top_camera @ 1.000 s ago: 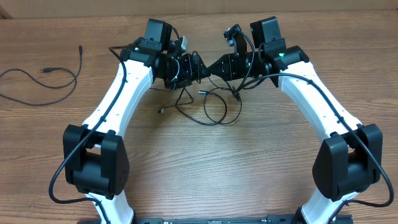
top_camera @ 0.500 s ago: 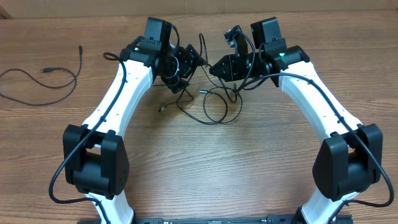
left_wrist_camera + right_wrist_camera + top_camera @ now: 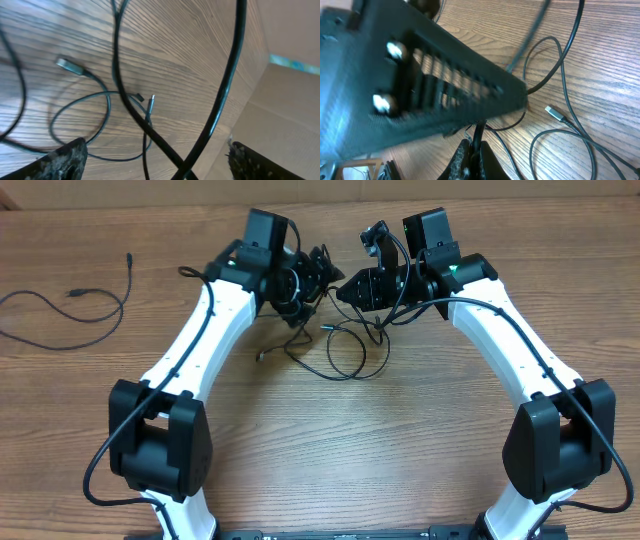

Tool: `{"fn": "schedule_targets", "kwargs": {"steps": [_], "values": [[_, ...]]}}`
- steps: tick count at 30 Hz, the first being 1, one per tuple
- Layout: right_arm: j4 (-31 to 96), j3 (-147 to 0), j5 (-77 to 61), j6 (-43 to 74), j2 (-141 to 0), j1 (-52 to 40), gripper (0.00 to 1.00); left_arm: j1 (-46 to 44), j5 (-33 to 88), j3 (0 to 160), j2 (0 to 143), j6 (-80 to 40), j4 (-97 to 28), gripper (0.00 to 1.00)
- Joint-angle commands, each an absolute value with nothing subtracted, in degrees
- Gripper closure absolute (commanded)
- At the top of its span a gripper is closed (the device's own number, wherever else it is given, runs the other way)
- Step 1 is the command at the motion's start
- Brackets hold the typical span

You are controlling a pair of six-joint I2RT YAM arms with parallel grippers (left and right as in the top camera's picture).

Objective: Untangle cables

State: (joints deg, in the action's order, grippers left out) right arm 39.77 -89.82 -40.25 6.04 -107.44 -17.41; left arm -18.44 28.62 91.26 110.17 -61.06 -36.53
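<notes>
The cables [image 3: 345,358] lie as a loose black tangle on the wooden table between the two arms, with thin loops and silver-tipped plugs. My left gripper [image 3: 322,268] hangs above the tangle's far side. In the left wrist view its jaws [image 3: 155,152] are wide open, with two black cords [image 3: 120,75] crossing between them and a silver plug [image 3: 67,65] on the table below. My right gripper [image 3: 345,288] is shut on a black cord [image 3: 475,135] and holds it well above the table. Another silver plug [image 3: 555,113] lies to its right.
A separate thin black cable [image 3: 120,310] lies in a curve at the table's far left. A cardboard wall [image 3: 290,100] stands behind the table's far edge. The left gripper's body [image 3: 420,85] looms blurred, close in front of the right wrist camera.
The left gripper, which met the right gripper's tip a second ago, has drawn back, opened and turned. The right arm has stayed still.
</notes>
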Motion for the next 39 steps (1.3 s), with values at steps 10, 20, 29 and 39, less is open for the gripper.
{"fn": "schedule_targets", "kwargs": {"steps": [10,20,29,39], "values": [[42.13,-90.08,-41.17,6.07,-107.26,-17.72,0.96,-19.25,28.34,90.08,112.64,-61.78,-33.21,0.96],[44.42,-90.08,-41.12,6.09,-107.26,-17.69,0.86,-18.52,28.56,90.11,112.66,-61.04,-28.40,0.96],[45.32,-90.08,-41.15,6.07,-107.26,-15.51,0.80,-15.99,43.09,90.17,112.46,-49.17,-29.36,0.73],[52.31,-90.08,-25.63,6.13,-107.26,-13.10,0.09,-19.40,26.22,90.13,112.51,-38.15,-44.14,0.64]]}}
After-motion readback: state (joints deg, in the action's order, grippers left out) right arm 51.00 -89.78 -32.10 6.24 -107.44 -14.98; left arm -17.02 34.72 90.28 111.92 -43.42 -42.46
